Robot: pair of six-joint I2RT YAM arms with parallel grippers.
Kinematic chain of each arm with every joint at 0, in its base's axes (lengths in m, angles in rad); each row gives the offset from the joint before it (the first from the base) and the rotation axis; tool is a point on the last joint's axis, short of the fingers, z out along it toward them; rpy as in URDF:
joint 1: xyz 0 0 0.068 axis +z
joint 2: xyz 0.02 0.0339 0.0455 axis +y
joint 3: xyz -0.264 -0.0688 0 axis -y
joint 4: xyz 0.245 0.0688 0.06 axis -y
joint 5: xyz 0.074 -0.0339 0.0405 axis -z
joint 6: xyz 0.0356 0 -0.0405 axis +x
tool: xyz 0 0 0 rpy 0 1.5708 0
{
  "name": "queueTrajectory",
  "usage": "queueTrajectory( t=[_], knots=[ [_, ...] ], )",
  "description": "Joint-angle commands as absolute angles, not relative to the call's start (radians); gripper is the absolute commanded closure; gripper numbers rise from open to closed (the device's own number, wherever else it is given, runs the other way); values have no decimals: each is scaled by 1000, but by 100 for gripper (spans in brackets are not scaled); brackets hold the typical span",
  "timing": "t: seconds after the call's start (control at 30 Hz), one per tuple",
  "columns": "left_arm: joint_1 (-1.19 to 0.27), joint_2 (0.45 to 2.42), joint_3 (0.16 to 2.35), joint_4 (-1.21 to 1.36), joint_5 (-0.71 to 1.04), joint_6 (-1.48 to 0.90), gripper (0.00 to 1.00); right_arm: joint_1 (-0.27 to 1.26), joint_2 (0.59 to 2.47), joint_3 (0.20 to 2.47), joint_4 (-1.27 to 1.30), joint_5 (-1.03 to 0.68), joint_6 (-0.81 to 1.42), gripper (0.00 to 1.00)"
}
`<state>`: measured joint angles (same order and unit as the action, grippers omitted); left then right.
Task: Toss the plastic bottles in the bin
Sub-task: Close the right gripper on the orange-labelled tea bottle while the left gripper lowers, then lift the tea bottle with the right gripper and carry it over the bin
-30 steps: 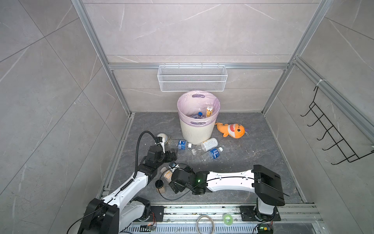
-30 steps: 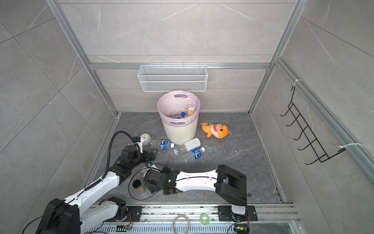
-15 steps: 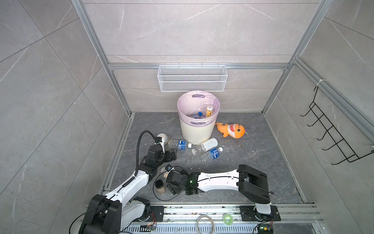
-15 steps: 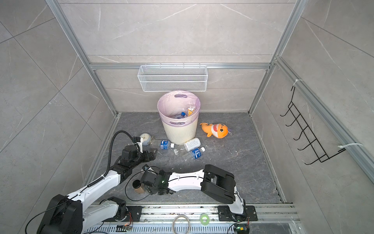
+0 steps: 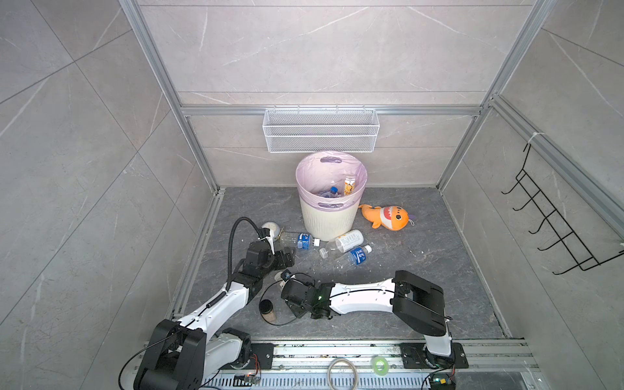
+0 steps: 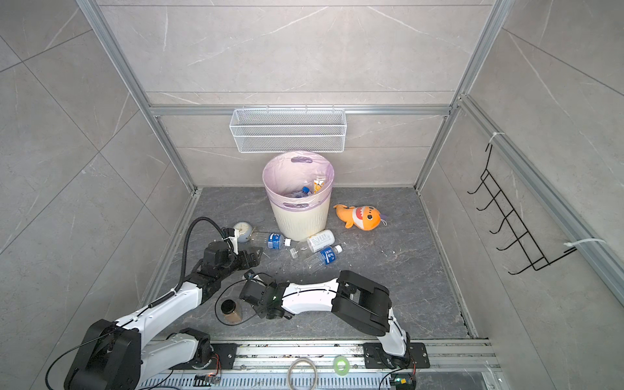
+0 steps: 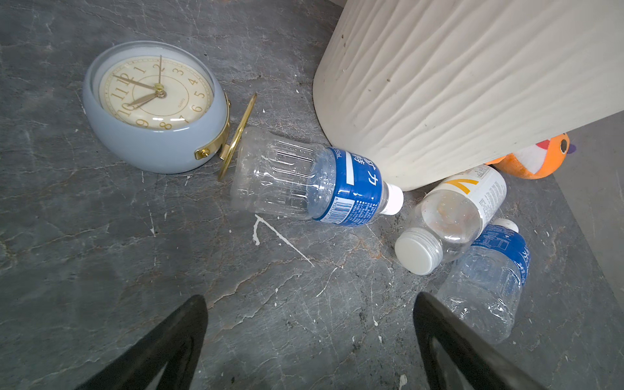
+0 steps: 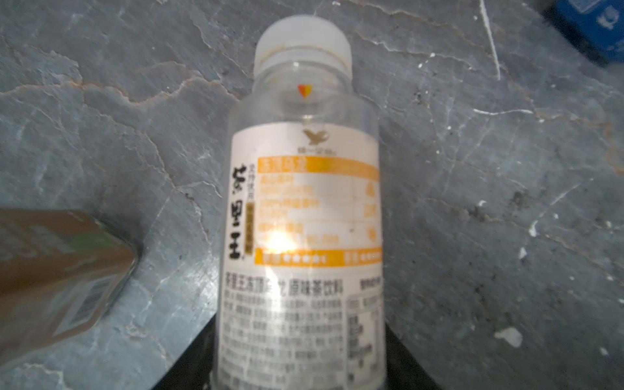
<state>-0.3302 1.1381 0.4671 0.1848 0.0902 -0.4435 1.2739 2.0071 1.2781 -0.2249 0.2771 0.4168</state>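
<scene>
The bin stands at the back of the bench, below a wire basket hung on the wall. A pink bag lines the bin and folds over its rim. Inside lie the binned bottles, clear ones, one showing a blue cap. An orange-printed item leans at the far side of the bag, too small to name.

Three more bottles lie on their sides at the bin's foot. A blue-label bottle has its white cap right at the bin's base and its bottom by the gold stand of a clock. A white-label bottle lies just beside the bin with its white cap pointing away from it. A second blue-label bottle rests against the white-label one, on the side away from the bin.

The left claw is released, its jaws wide apart over bare bench just short of these bottles.

The right claw reaches across to the front left of the bench and is grasping an orange-label bottle low on its body. A dark finger presses each side, and the white cap points away from the wrist. I cannot tell whether this bottle is lifted off the bench. A jar of tan powder with a black lid stands just beside that claw. An orange plush toy lies to the right of the bin.
</scene>
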Motion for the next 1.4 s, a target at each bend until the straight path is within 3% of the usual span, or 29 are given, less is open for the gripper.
queueTrajectory(
  t=[0.0,0.43,0.93,1.37],
  knots=[
    [-322,1141,478,222,115,-459,3,1271,1964,1230,-254,299,432,46],
    [-319,1111,459,239,111,-456,3,1271,1758,986,-232,402,523,53],
    [-314,1076,443,239,84,-445,3,1270,1535,822,-237,490,568,55],
    [-313,1167,475,261,173,-447,3,1276,1319,725,-243,587,597,54]
  ],
)
